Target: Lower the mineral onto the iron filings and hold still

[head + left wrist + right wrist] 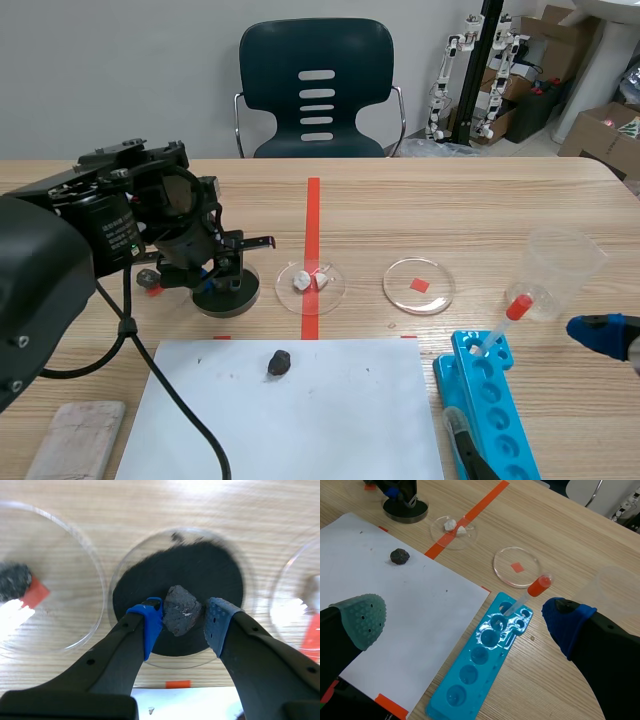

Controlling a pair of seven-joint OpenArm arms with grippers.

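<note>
A dark, lumpy mineral [182, 609] sits between the blue pads of my left gripper [183, 622], which is shut on it. It hangs low over the black iron filings [200, 572] in a clear petri dish [125, 562]; whether it touches them cannot be told. In the scene view the left gripper [216, 280] stands over that dish [245, 297], left of the red tape line. My right gripper [464, 619] is open and holds nothing, above the blue tray's near end at the table's right.
A second dark mineral [279, 363] lies on white paper [330, 420]. Nearby are a dish with white pieces [310, 285], a dish [418, 285] over a red mark, a plastic cup [560, 268], and a blue well tray [492, 410] with a pipette [500, 325]. A dish with a grey stone [12, 579] sits beside the filings.
</note>
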